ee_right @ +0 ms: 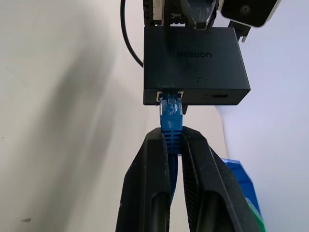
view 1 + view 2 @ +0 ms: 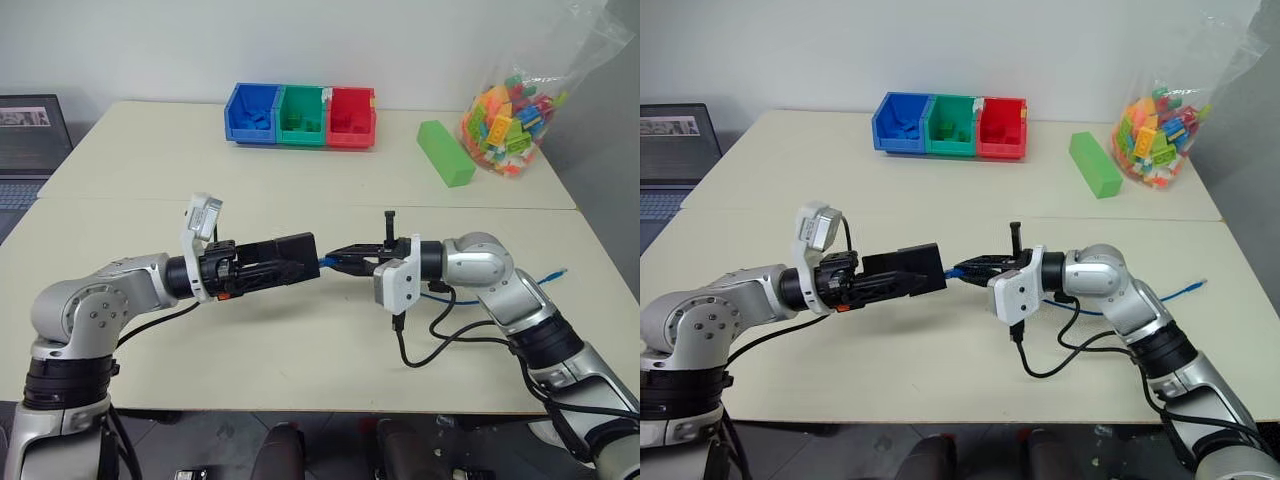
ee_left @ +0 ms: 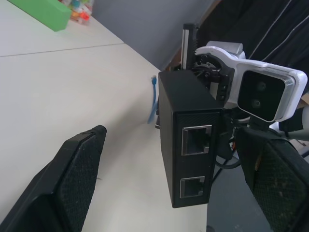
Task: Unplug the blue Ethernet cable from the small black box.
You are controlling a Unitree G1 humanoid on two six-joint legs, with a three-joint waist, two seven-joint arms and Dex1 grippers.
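I see the small black box (image 2: 288, 256) mid-frame, its cable (image 1: 171, 115) plugged in rightward; three bins (image 2: 300, 116) sit upper centre on the table (image 2: 300, 190).

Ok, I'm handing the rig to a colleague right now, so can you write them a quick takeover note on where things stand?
Left gripper: open around the small black box up above the table, not yet gripping it.
Right gripper: shut on the blue Ethernet cable just behind its plug.
The plug is seated in a port on the box edge that faces the right gripper; the two ports on another edge are empty. The rest of the cable trails back onto the table near the right arm.
Done: cable grasped and box lifted on its plug, grippers facing each other.
Left: close the left gripper on the box, then pull the plug out of the port, probably pulling straight back.
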